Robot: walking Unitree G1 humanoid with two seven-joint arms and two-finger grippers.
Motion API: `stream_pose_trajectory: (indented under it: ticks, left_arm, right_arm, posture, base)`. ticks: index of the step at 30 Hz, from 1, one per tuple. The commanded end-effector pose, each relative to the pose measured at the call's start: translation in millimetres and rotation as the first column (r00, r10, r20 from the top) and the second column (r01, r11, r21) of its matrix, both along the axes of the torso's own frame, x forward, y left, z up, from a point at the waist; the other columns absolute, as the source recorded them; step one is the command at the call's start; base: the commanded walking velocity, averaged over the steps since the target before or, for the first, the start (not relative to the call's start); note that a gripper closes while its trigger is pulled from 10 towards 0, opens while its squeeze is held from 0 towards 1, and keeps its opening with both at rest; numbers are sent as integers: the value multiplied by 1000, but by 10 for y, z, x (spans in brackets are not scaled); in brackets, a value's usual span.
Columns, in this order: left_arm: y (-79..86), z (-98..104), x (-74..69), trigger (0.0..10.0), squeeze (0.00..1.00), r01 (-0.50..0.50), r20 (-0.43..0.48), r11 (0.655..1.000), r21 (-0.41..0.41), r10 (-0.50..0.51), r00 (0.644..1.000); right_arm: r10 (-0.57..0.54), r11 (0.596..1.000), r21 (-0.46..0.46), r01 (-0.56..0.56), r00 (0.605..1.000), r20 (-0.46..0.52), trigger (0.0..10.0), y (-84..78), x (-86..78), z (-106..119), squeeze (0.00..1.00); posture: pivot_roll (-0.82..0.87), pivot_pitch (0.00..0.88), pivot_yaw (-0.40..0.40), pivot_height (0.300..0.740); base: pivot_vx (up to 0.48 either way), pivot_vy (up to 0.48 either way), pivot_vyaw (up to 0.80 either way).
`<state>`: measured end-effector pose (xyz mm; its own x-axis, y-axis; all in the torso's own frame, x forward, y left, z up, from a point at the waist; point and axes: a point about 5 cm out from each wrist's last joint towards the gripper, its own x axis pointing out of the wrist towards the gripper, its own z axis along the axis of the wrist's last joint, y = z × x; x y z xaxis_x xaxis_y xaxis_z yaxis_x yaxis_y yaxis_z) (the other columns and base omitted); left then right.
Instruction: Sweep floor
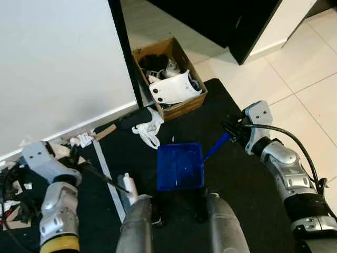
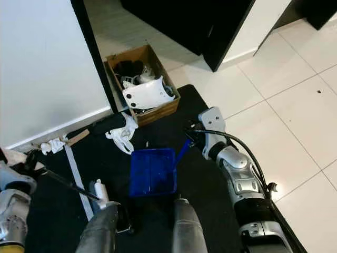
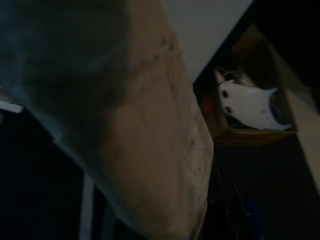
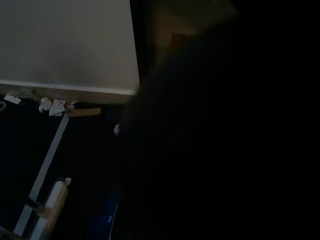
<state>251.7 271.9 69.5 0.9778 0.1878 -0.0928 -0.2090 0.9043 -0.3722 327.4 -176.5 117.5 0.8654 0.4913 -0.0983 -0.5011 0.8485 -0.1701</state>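
The right gripper [image 1: 231, 133] is pinching the blue dustpan [image 1: 180, 166] handle, keeping it flat on the black mat [image 1: 247, 184] to catch debris, while the left gripper [image 1: 84, 167] is clamping the brush [image 1: 129, 187] stick.

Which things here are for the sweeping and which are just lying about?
For the job: blue dustpan, its handle at the right pincer; thin black rod at the left pincer; crumpled white scraps.

Lying about: cardboard box of white parts; white bag; black mat.
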Motion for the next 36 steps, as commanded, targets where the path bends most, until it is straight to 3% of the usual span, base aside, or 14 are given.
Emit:
stream_pose_trajectory:
  ticks: [1,6,11,20,23,28,36]
  left_arm:
    - [-348,-130,38,10000,0,102,29,974,-204,-98,995]
    - [-536,73,256,10000,0,164,127,949,-269,-133,983]
    - [-559,170,320,10000,0,190,159,945,-266,-151,976]
    - [-131,580,238,10000,0,155,213,985,-74,-136,968]
    - [-35,641,218,10000,0,141,216,989,-48,-128,968]
    - [248,848,138,10000,0,92,221,993,71,-105,969]
    - [447,922,104,10000,0,-4,206,986,166,-30,978]
  right_arm:
    - [2,1000,-3,-2,1000,-19,10000,-25,-34,-45,0]
    - [22,1000,-2,-22,1000,-3,10000,19,-3,22,0]
    - [24,1000,-1,-24,1000,5,10000,14,12,58,0]
    - [37,998,-52,-37,999,6,10000,-66,18,58,0]
    - [51,996,-67,-51,999,4,10000,-61,23,57,0]
    - [22,997,-69,-22,1000,8,10000,-105,105,95,0]
    - [55,996,-64,-57,998,-39,10000,-41,116,7,0]
  posture:
    - [-94,336,-47,740]
    - [-99,330,-51,740]
    - [-100,329,-52,740]
    - [-75,334,-37,740]
    - [-71,334,-37,740]
    - [-55,329,-37,740]
    - [-48,325,-33,740]
  base:
    - [0,0,0]
    - [0,0,0]
    - [0,0,0]
    - [0,0,0]
    - [0,0,0]
    - [0,0,0]
    - [0,0,0]
